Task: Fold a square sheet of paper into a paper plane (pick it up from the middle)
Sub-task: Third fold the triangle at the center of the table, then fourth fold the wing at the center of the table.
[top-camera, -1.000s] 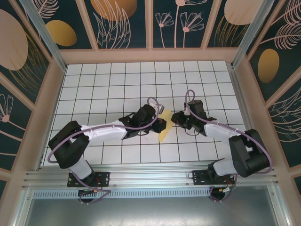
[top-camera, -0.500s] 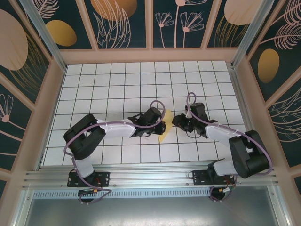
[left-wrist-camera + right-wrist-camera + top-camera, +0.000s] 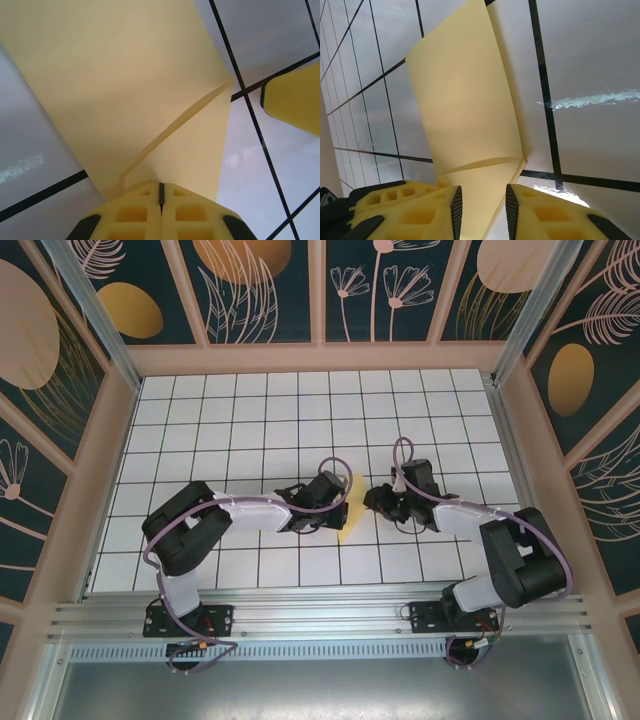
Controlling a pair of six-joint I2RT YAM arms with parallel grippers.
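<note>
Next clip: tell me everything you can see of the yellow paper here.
The paper is thin, pale yellow and unmarked, folded into a narrow layered shape, with one flap edge lifting slightly along a diagonal crease. It lies on the white gridded table. The shut left gripper touches one side; the slightly open right gripper is at the opposite side, contact unclear.

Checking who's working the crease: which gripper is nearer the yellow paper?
Left, narrowly. The left gripper, shut, has its tips on the paper; the right gripper, jaws slightly apart, sits at its right edge.
</note>
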